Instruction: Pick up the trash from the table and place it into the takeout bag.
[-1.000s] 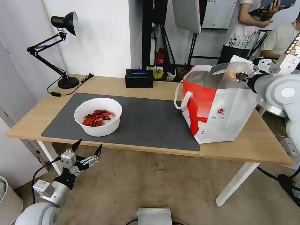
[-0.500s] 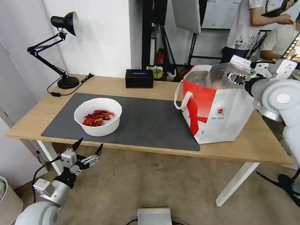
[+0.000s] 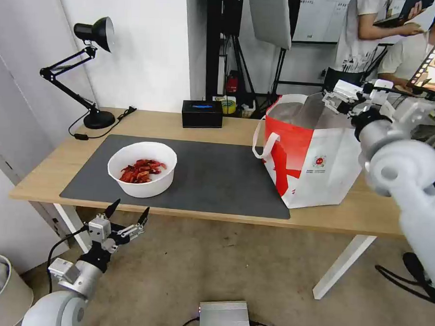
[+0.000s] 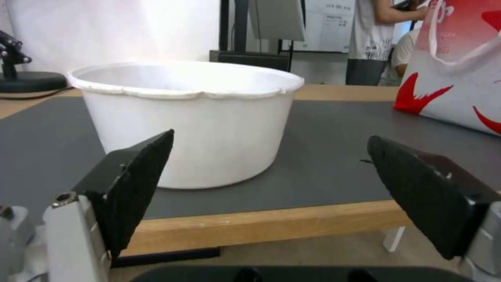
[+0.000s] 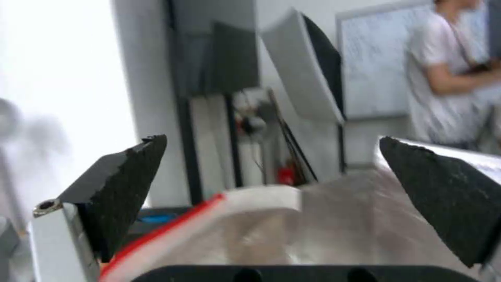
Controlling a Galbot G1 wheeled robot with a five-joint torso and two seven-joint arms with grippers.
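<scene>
The large red-and-white takeout bag with silver foil lining (image 3: 311,152) stands upright at the right end of the long light-wood counter (image 3: 190,126), its mouth gaping so trash can be dropped straight in from above. The right hand (image 3: 343,94) sits just over the bag's far rim with its two black fingers spread and nothing between them; in the right wrist view the foil lining lies directly below the open fingers, which fits a release over the mouth. The one piece of trash left out is the round white plastic bowl of red scraps (image 3: 142,168), resting on the dark grey mat (image 3: 217,177) well apart from the bag. The left hand (image 3: 127,222) waits in front of the counter's near edge, a little above the height of its top, fingers apart and empty, pointed at the bowl, probably lined up as the nearer arm for it. Compared with a second ago, the clear item the right hand held over the bag is gone from its fingers, and that hand has lifted and swung back from the opening; bowl, bag and left hand are unchanged.
</scene>
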